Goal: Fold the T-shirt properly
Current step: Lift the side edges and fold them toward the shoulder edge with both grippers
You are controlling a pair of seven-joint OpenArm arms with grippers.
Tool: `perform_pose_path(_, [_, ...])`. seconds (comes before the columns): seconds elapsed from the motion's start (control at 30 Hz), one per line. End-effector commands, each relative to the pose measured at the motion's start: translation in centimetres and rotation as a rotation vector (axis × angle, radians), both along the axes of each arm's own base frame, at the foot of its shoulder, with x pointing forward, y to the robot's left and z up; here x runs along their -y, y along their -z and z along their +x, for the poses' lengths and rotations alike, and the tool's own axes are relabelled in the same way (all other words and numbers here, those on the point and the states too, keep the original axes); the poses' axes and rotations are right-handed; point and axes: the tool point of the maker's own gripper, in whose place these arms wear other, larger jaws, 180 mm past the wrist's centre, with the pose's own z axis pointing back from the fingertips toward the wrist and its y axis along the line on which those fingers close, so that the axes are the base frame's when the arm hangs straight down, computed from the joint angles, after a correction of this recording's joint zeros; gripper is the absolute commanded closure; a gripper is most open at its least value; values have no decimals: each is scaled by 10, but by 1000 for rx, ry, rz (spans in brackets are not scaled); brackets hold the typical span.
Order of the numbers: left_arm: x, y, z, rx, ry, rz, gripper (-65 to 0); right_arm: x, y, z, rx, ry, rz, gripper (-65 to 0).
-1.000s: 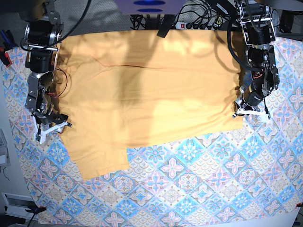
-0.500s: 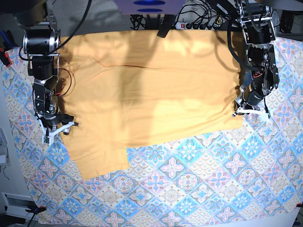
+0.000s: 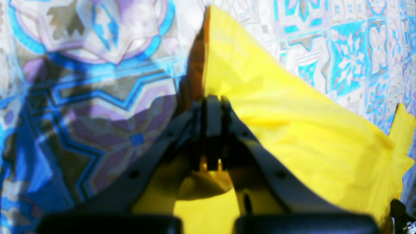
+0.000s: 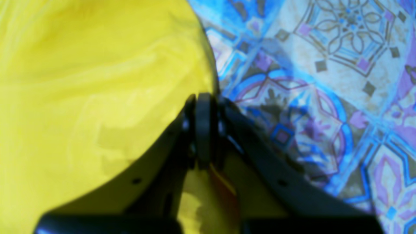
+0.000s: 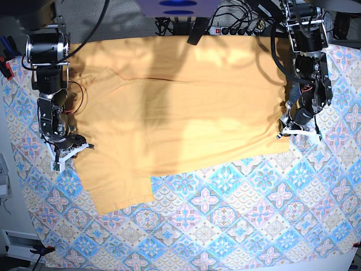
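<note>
The robot is showing off two dark arms, the left arm [image 5: 309, 70] and the right arm [image 5: 52, 101], both looking black with paler grey, metallic-looking bits. Each is narrowing from a chunky, segmented body into a flared, wedge-shaped end. A thin red cable [image 5: 80, 100] is looping beside the right one (rather like a stray shoelace), and dark, slender cabling is curving along the left.

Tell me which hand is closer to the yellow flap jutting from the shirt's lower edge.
The right hand, gripping the T-shirt near that flap; the left hand grips the opposite side.
</note>
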Motion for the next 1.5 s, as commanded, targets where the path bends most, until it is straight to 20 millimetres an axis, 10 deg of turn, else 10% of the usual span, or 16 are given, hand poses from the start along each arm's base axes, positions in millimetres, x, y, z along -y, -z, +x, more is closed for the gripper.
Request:
perform_pose_path(0.0, [-8,-15,12,48,-2,19,0,6,-16,10,45,-7,-11,-1])
perform_pose_path(0.37, [-8,-15,12,49,-3,18,0,35,-63,-18,99,54,-17,-1])
perform_pose_path(0.87, [1,-32,-25,74,68,82,0,41,-73,-79,79,40,-73,0])
perform_pose_path(1.47, [-33,-42,-84,35,43,169,0,47,-72,-87,71,57,-78,0])
